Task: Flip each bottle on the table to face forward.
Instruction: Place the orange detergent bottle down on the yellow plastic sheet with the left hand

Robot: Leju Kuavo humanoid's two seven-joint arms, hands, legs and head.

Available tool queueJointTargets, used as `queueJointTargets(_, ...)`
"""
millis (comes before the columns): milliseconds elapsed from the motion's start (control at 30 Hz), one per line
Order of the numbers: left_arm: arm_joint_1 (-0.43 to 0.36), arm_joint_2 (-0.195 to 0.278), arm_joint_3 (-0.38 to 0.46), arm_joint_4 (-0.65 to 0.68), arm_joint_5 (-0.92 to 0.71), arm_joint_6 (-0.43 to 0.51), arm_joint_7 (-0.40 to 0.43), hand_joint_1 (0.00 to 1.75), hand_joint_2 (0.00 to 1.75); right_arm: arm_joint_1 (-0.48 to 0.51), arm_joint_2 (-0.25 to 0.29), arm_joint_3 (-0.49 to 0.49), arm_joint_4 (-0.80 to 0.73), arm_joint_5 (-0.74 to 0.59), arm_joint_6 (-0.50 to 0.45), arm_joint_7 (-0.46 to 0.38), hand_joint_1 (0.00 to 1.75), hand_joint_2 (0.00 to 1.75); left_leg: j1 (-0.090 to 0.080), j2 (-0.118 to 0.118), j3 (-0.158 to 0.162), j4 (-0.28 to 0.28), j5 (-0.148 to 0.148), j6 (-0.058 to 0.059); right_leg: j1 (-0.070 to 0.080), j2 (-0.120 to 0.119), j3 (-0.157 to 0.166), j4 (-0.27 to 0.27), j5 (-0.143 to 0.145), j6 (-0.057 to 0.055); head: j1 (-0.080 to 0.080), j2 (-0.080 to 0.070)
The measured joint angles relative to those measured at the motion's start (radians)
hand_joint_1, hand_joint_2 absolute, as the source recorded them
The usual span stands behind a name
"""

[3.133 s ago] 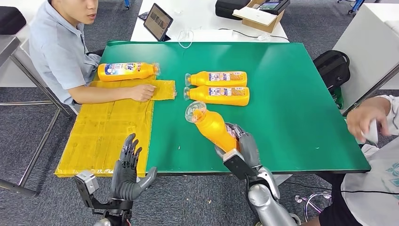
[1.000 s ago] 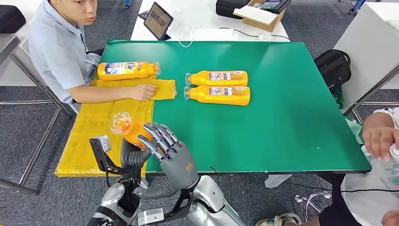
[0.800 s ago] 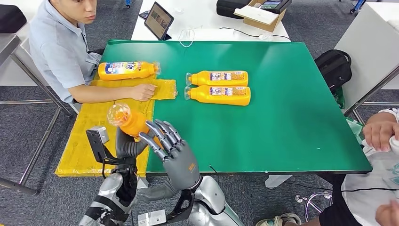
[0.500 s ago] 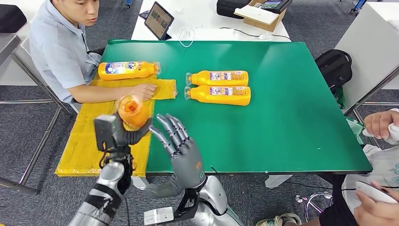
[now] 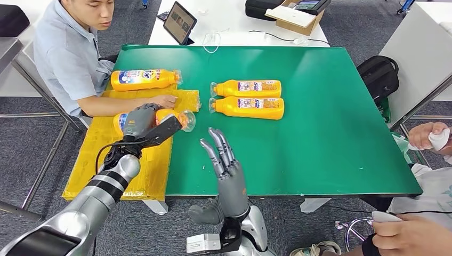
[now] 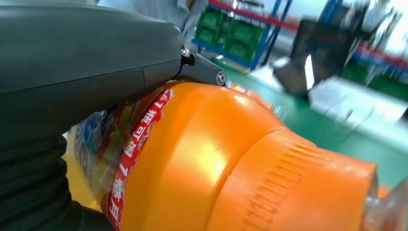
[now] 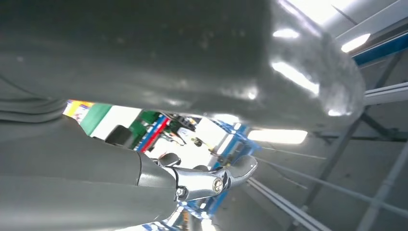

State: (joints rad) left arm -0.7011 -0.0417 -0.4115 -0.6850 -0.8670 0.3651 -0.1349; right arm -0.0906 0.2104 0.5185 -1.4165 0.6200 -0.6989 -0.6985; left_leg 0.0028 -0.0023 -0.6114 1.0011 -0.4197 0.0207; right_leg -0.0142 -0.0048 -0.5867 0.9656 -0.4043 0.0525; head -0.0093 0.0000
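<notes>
My left hand (image 5: pixel 139 119) grips an orange bottle (image 5: pixel 169 117) that lies sideways over the yellow mat (image 5: pixel 114 154), its clear cap toward the green table (image 5: pixel 320 133). The left wrist view shows this bottle (image 6: pixel 216 159) close up with its red and blue label against my hand (image 6: pixel 72 72). My right hand (image 5: pixel 226 162) is raised over the table's front edge, fingers spread, holding nothing, and appears grey in the right wrist view (image 7: pixel 144 57). Two orange bottles (image 5: pixel 246 88) (image 5: pixel 248 107) lie side by side mid-table, labels up. Another bottle (image 5: pixel 143 79) lies at the far left.
A person sits at the left with a hand (image 5: pixel 162 101) resting on the mat just beyond my held bottle. Another person's hands (image 5: pixel 432 136) hold a white object at the right. A tablet (image 5: pixel 178 23) and a cardboard box (image 5: pixel 296 16) stand on the white table behind.
The bottle passed from my right hand to my left, which carried it left and turned it sideways over the mat. My right hand let go and drew back, fingers spread.
</notes>
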Motion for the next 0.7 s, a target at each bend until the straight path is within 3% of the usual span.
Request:
queueJointTargets(133, -0.033, 0.006, -0.015, 0.061, -0.042, -0.075, 0.029, 1.75, 1.75, 0.014, -0.015, -0.009, -0.001, -0.028, 0.0, 0.0, 0.0, 0.0, 0.0, 0.0, 0.0, 0.0, 0.0, 0.0, 0.0, 0.0, 0.0, 0.0, 0.0, 0.0, 0.0, 0.0)
queueJointTargets(500, -0.056, 0.014, -0.035, 0.118, -0.049, -0.097, 0.037, 1.75, 1.75, 0.022, -0.03, -0.014, -0.003, -0.037, 0.0, 0.0, 0.0, 0.0, 0.0, 0.0, 0.0, 0.0, 0.0, 0.0, 0.0, 0.0, 0.0, 0.0, 0.0, 0.0, 0.0, 0.0)
queueJointTargets(700, -0.076, 0.018, -0.039, 0.17, -0.087, -0.227, 0.064, 1.75, 1.75, 0.028, -0.04, -0.015, -0.002, -0.117, 0.0, 0.0, 0.0, 0.0, 0.0, 0.0, 0.0, 0.0, 0.0, 0.0, 0.0, 0.0, 0.0, 0.0, 0.0, 0.0, 0.0, 0.0)
